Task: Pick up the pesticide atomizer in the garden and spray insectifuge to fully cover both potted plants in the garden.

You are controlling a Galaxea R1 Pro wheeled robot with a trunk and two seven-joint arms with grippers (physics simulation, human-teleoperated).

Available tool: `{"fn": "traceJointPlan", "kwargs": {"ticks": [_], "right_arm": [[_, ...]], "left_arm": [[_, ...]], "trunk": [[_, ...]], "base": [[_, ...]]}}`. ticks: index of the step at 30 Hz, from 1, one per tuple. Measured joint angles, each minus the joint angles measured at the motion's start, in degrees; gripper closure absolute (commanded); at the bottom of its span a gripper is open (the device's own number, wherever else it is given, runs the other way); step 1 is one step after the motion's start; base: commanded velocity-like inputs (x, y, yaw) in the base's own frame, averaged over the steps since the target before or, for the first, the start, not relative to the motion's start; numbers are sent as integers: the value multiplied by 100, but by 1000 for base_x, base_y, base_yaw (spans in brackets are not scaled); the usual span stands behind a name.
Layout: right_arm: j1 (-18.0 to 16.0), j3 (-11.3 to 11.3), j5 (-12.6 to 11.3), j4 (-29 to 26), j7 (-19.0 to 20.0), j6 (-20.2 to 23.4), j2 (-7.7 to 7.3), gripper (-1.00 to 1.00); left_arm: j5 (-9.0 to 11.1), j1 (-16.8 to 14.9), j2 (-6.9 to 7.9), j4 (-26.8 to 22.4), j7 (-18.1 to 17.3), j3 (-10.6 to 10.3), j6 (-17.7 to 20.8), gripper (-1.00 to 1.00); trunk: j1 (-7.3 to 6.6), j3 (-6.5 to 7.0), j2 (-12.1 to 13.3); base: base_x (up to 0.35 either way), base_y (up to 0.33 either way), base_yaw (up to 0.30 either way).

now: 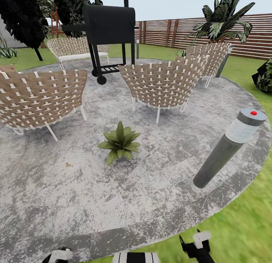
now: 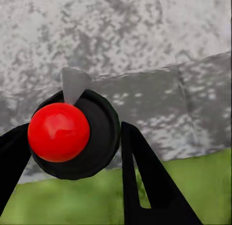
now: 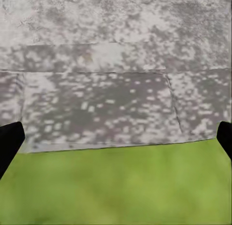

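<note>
The left gripper (image 2: 72,152) is clenching a black round-topped bottle with a red button (image 2: 59,132), while the right gripper (image 3: 116,142), fingers spread, is hanging over the grey mottled stone patio edge (image 3: 116,89).

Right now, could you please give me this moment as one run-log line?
left end effector: holds atomizer | right end effector: open, empty | plant: ahead on patio

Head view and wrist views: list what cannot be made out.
- Potted plant: head view, its pot is hidden under its leaves.
- Red-topped dark object in the left pincer: left wrist view, its top hides the body; atomizer or not, unclear.
- Right pincer: right wrist view, open, fingers cut off by both side edges.
</note>
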Motion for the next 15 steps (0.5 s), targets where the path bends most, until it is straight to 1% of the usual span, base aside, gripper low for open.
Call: {"fn": "traceJointPlan", "kwargs": {"ticks": [1,2,3,4,5,6,7,8,9,11,12,13,14,15], "right_arm": [[-1,124,232,-451,165,386,3,-100],[-1,168,382,-850,440,798,5,-100],[-6,209,513,-1619,1349,1654,6,-100],[-9,218,510,-2129,1690,1999,8,-100],[-13,228,526,-2357,1897,2229,10,-100],[-33,232,534,-2452,2018,2339,8,-100],[-112,235,566,-2532,2260,2442,6,-100],[-193,237,626,-2566,2478,2487,5,-100],[-342,237,778,-2594,2877,2530,5,-100],[-594,237,1090,-2618,3517,2581,6,-100],[-673,237,1179,-2627,3689,2620,8,-100],[-754,237,1250,-2670,3843,2710,12,-100],[-787,237,1281,-2724,3906,2779,15,-100],[-815,237,1301,-2827,3974,2870,20,-100]], "left_arm": [[-328,-140,53,-20,-433,-217,75,100],[-603,-338,78,-58,-814,-312,208,100],[-1380,-757,183,-165,-1853,-413,773,100],[-1668,-1229,215,-301,-2452,-390,1147,100],[-1989,-1449,227,-435,-2963,-399,1452,100],[-2197,-1595,223,-534,-3305,-397,1650,100],[-2512,-1840,194,-683,-3807,-404,1900,100],[-2678,-2022,180,-790,-4112,-401,2033,100],[-2930,-2241,164,-923,-4521,-408,2200,100],[-3164,-2593,134,-1079,-5069,-403,2383,100],[-3216,-2716,108,-1114,-5250,-407,2422,100],[-3259,-2849,50,-1143,-5495,-440,2455,100],[-3296,-2914,8,-1156,-5649,-508,2467,100],[-3345,-2969,-45,-1170,-5839,-672,2489,100]], "trunk": [[0,1,0],[0,1,0],[1,0,1],[-1,2,0],[0,1,0],[0,1,0],[0,1,0],[-1,1,0],[0,1,0],[-1,1,0],[0,1,0],[-1,1,0],[0,1,0],[0,1,0]], "base": [[0,0,0],[0,0,0],[0,0,0],[0,0,0],[0,0,0],[0,0,0],[0,0,0],[0,0,0],[0,0,0],[0,0,0],[0,0,0],[0,0,0],[0,0,0],[0,0,0]]}}
